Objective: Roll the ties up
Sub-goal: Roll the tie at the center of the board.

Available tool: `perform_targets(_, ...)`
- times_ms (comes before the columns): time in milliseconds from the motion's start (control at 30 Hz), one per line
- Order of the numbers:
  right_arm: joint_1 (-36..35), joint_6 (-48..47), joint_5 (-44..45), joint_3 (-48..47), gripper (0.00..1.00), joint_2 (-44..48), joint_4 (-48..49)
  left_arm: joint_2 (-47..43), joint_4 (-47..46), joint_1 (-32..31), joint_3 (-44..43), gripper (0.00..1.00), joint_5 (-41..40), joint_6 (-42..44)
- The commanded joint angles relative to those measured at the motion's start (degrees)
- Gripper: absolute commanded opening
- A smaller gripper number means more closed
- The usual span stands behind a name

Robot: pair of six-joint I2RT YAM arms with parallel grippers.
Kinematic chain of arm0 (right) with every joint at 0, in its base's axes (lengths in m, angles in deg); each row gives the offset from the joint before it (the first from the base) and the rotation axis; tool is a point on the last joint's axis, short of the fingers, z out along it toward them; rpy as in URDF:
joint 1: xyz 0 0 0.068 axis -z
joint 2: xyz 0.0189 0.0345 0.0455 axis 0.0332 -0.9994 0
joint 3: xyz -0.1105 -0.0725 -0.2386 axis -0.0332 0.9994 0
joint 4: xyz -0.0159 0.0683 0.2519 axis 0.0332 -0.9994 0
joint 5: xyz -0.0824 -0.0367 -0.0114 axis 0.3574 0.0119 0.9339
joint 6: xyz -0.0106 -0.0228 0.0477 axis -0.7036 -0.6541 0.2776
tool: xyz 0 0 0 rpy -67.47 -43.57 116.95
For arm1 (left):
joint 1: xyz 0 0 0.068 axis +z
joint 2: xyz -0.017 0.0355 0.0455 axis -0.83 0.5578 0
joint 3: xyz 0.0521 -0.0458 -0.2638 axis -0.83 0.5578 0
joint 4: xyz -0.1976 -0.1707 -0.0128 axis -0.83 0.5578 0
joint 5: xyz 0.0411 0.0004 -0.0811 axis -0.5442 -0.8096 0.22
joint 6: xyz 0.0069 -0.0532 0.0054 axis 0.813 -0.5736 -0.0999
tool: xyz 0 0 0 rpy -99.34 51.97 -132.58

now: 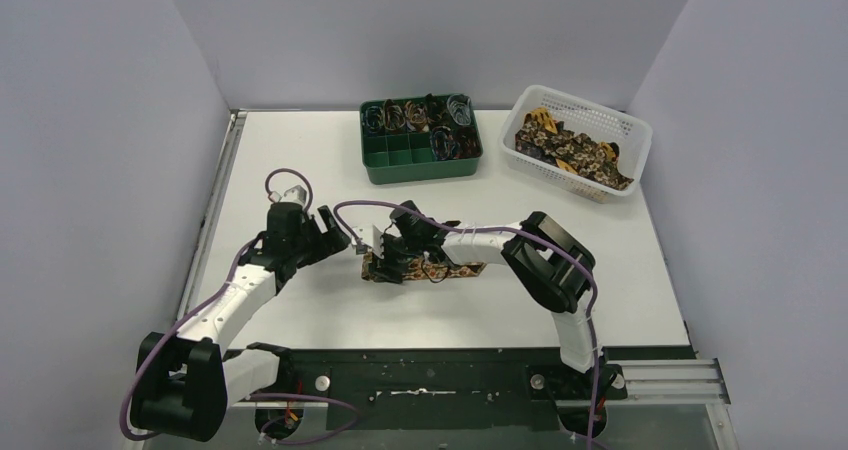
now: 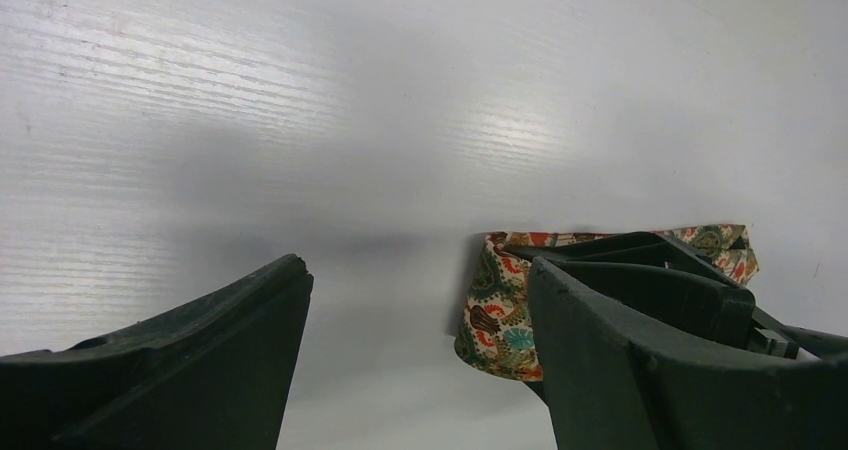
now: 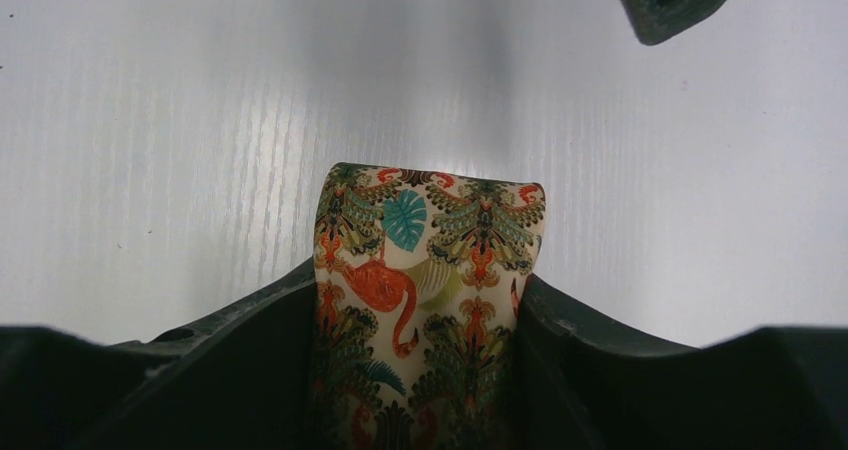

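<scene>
A floral print tie lies as a strip on the white table, its left end curled into a coil. My right gripper is half open and opening around that coil; in the right wrist view the rolled tie sits between both fingers. My left gripper is open and empty just left of the coil. In the left wrist view the coil shows beside my right-hand finger, which partly hides it. More ties fill the white basket.
A green compartment tray at the back centre holds thin coloured loops and small coils. The white basket stands at the back right. The grey walls close in on three sides. A metal rail runs along the table's left edge.
</scene>
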Motion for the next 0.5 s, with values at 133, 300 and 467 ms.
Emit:
perform_targets(133,-0.06,1.30,2.08,-2.50,0.84,1.73,-0.22,-1.21,-1.93,0.28,0.32,0.77,0.87,-0.36)
perform_targets(300,0.27,5.38,6.52,-1.48,0.98,6.84,3.75,-2.39,-1.92,0.26,0.66,0.78,0.01,-0.55)
perform_targets(467,1.06,9.07,9.01,0.66,1.00,11.61,5.89,-5.12,-1.97,0.65,1.13,0.80,-1.56,-1.24)
